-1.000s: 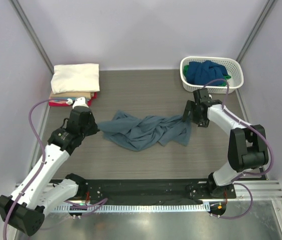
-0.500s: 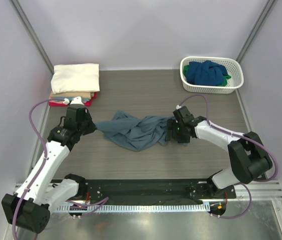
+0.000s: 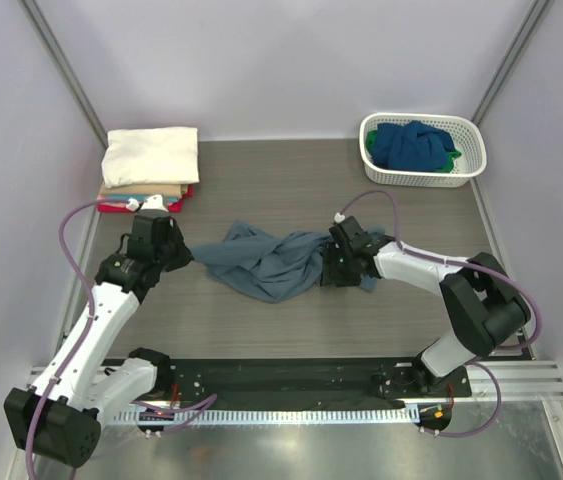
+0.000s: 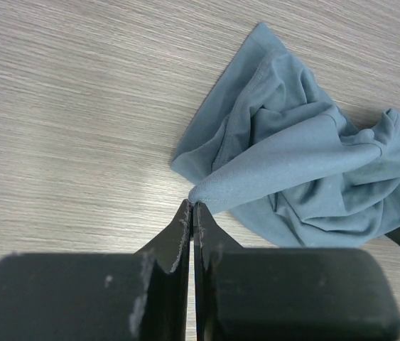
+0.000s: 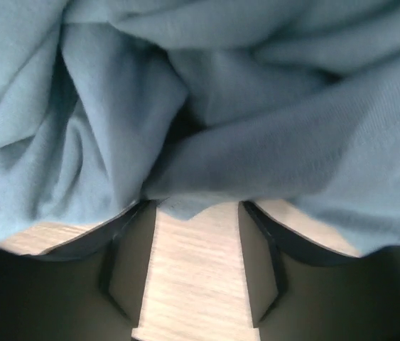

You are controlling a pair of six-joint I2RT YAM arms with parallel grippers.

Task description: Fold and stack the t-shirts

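Note:
A slate grey-blue t-shirt (image 3: 271,258) lies crumpled in the middle of the table. My left gripper (image 3: 187,254) is shut on its left edge; in the left wrist view the fingertips (image 4: 192,207) pinch a fold of the shirt (image 4: 306,163). My right gripper (image 3: 333,268) is open, low on the shirt's right part. In the right wrist view its fingers (image 5: 132,234) straddle bare table, with the bunched cloth (image 5: 207,106) lying over the tips. A stack of folded t-shirts (image 3: 151,160), cream on top and red at the bottom, sits at the back left.
A white lattice basket (image 3: 468,160) at the back right holds a dark blue shirt (image 3: 413,145) and a green one (image 3: 448,160). Side walls stand close on both sides. The black mounting rail (image 3: 281,380) runs along the near edge.
My right gripper has moved left from the shirt's right end onto the bunched cloth. The shirt's right part lies about where it was. My left gripper has barely moved.

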